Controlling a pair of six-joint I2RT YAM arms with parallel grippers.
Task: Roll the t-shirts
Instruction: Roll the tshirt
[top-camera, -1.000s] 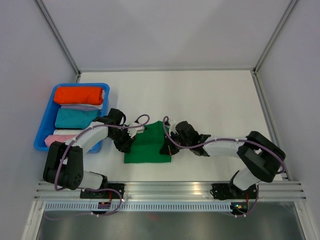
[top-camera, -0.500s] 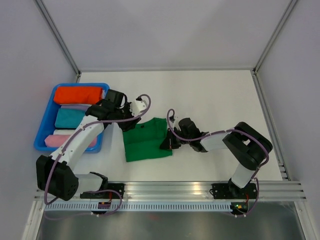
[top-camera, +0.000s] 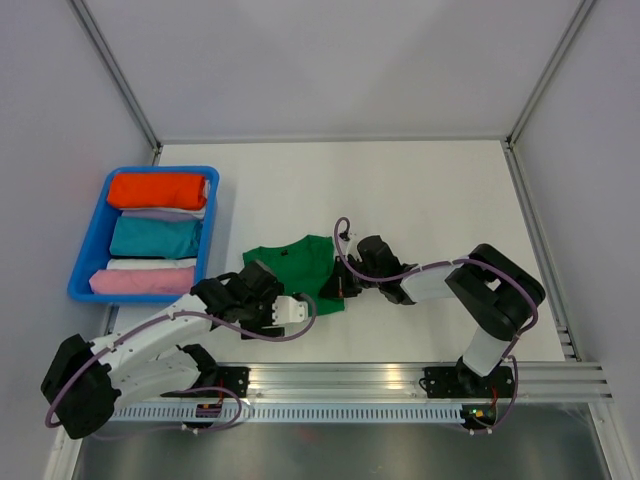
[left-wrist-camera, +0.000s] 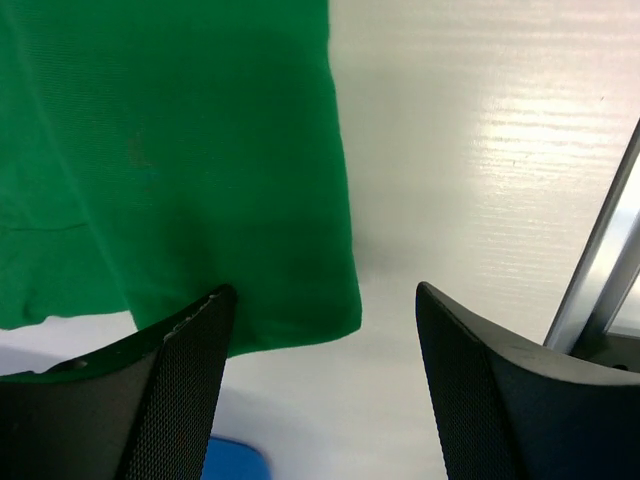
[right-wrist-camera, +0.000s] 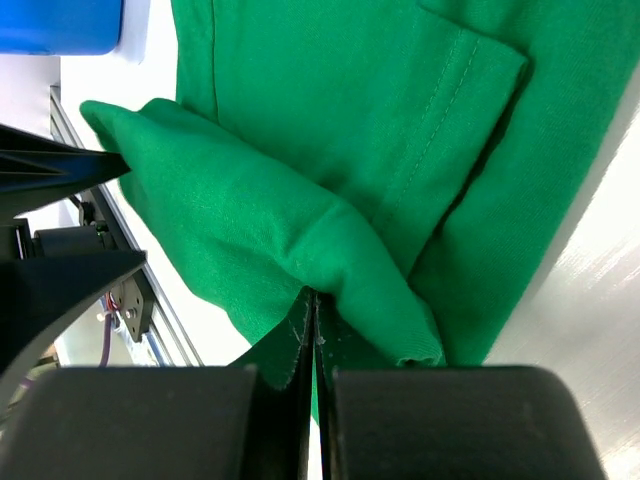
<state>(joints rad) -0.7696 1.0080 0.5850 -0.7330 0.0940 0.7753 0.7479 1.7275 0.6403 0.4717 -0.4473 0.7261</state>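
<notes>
Blue plastic forms the bin (top-camera: 160, 170) at the far left of the white surface (top-camera: 400, 200), and inside it lie an orange-red bundle (top-camera: 157, 190), a teal bundle (top-camera: 155, 237) and a pink bundle (top-camera: 140, 281). Thin paler layers lie between them, and I cannot count those with certainty. Next to the right comes the left tool (left-wrist-camera: 322, 295). It is low at the near side, and its two fingers are spread wide over the near corner of the green t-shirt (top-camera: 290, 268), one finger at the cloth edge, holding nothing. The shirt itself lies about in the middle of the surface, near the front rail, flat and folded into a narrower shape. At its right side the right tool (right-wrist-camera: 315, 300) has its fingers pressed together on a raised fold of the green cloth, so this fold is pinched and lifted a little. In my judgement the task is only at its beginning: the shirt is folded but not yet rolled, and the whole rolling is left to do. By count there are one green t-shirt, one bin, three coloured bundles and two tools.
</notes>
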